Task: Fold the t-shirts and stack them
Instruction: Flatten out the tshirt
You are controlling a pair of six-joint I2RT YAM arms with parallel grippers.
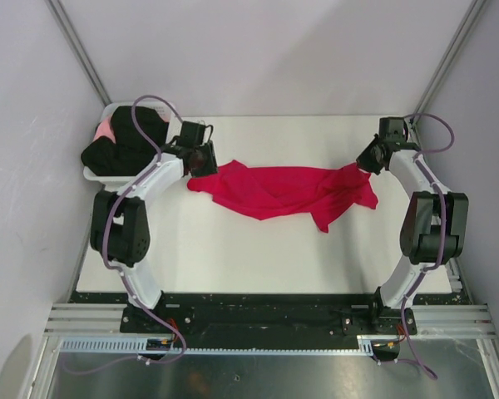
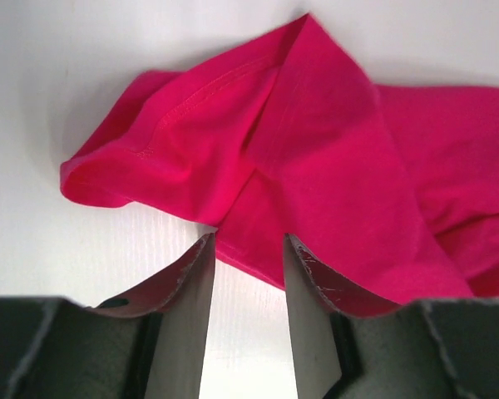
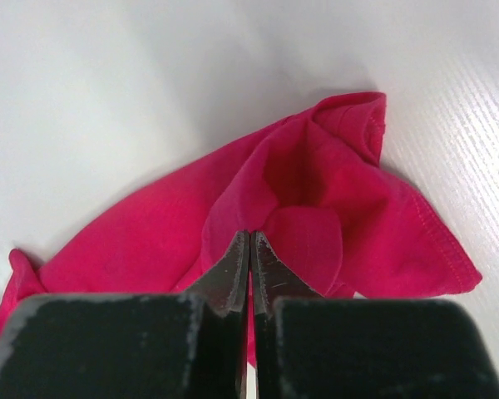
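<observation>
The crimson red t-shirt lies crumpled and stretched sideways across the white table. My left gripper is at its left end; in the left wrist view it is open, jaws apart, with the shirt's edge just at the fingertips and nothing held. My right gripper is at the shirt's right end; in the right wrist view it is shut above the red cloth. Black t-shirts lie heaped in the white basket at the back left.
The basket stands against the left wall, close behind my left arm. Something pink shows under the black cloth in it. Grey walls close in the back and both sides. The table's front edge meets a black rail.
</observation>
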